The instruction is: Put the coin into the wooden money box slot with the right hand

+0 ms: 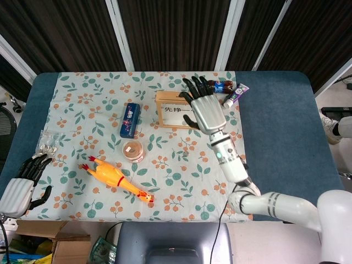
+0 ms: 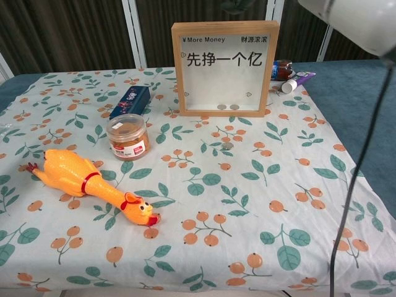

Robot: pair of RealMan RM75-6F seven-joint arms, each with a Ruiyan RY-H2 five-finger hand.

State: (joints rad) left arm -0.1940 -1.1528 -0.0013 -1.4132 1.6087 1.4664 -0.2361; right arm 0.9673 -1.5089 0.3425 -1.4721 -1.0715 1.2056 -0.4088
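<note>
A: Quick pass, left to right. Left hand [image 1: 19, 184] sits at the desk's [image 1: 275, 137] near-left corner, fingers mostly open, nothing in it that I can see. Well apart from everything that matters.

B: Middle clutter?

A: Rubber chicken [image 2: 93, 185], small jar [image 2: 128, 136], blue box [image 2: 130, 101]. None in the way.

B: Money box?

A: Wooden money box [image 2: 224, 68] stands upright at the back, long axis running left-right, slot along the top edge, not clearly visible. Two coins [image 2: 228, 107] lie at the bottom behind its window, side by side.

B: So the coin's in already?

A: Looks so; I'd judge the drop done.

B: Right hand?

A: Right hand [image 1: 205, 109] hovers above the box's right part in the head view, fingers spread wide, holding nothing. The chest view shows only the arm, top right. The box lies under and just left of the palm, so this hand is far nearer than the left.

B: Further right?

A: Tube [image 1: 234, 95] and small bottle [image 1: 221, 86] beyond the box.
</note>
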